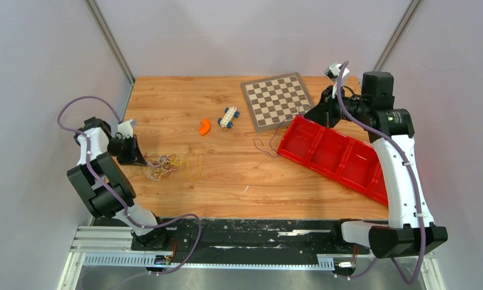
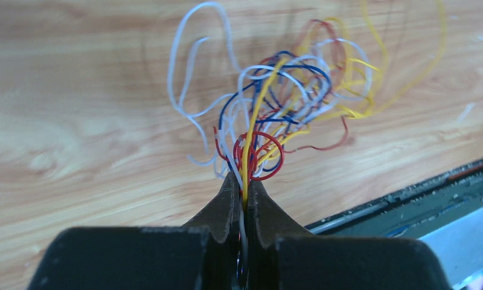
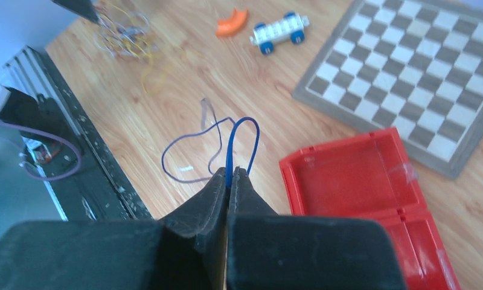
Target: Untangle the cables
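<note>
My left gripper [image 2: 244, 190] pinches the cables [image 2: 255, 121] far from the red tray [image 3: 348, 175]; my right gripper [image 3: 229, 180] pinches one blue wire [image 3: 243, 119] beside it. Limp, featherlight: take single ends.

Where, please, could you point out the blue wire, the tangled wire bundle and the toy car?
blue wire [image 3: 242, 120], right wrist view, top of its loop.
tangled wire bundle [image 2: 275, 103], left wrist view, dense middle of the tangle.
toy car [image 3: 279, 31], right wrist view, white body between the blue wheels.
</note>
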Motion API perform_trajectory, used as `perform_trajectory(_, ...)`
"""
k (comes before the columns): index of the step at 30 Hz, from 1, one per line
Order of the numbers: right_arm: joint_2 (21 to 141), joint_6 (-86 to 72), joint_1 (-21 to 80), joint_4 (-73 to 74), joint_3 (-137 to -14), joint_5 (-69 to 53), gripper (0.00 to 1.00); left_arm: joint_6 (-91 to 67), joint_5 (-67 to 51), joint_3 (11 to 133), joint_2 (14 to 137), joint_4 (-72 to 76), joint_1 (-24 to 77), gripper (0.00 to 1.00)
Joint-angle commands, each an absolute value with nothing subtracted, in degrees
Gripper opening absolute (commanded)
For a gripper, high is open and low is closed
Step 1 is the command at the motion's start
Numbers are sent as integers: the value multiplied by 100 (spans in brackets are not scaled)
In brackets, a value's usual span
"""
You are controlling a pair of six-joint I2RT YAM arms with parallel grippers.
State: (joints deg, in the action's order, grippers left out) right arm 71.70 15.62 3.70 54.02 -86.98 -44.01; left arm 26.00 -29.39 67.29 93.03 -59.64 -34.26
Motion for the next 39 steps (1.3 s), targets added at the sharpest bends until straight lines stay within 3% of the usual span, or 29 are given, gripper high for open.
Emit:
perform_trajectory(1, 7005, 902, 425, 5036, -9331, -4767, 0, 2661, -3801, 6788, 8452, -6303, -2576, 0)
perform_trajectory(7, 6891, 1040, 422, 5223, -9790, -3871, 0, 1940, -4010, 6868, 7894, -5951, -1363, 0)
perform_trajectory(13, 6906, 1901, 287, 6398, -10252, -1716, 0, 1351, -3940, 6991, 7864, -5579, -352, 1)
perform_trajectory(17, 6747, 2345, -409, 6833, -10073, -754, 0, 1178, -3895, 7007, 8007, -5381, -36, 1)
perform_trajectory(23, 6605, 3305, -2489, 7014, -9980, -1159, 0, 1017, -3891, 7102, 8154, -5270, 284, 1)
perform_trajectory(30, 7255, 4539, -4913, 7460, -10640, -2142, 0, 945, -3823, 7052, 8252, -5194, 369, 1)
perform_trajectory(34, 7432, 4956, -5603, 7290, -10417, -2221, 0, 852, -3835, 7031, 8253, -5123, 416, 1)
perform_trajectory(39, 7380, 5235, -5760, 6691, -9803, -2162, 0, 814, -3779, 7129, 8316, -5146, 519, 1)
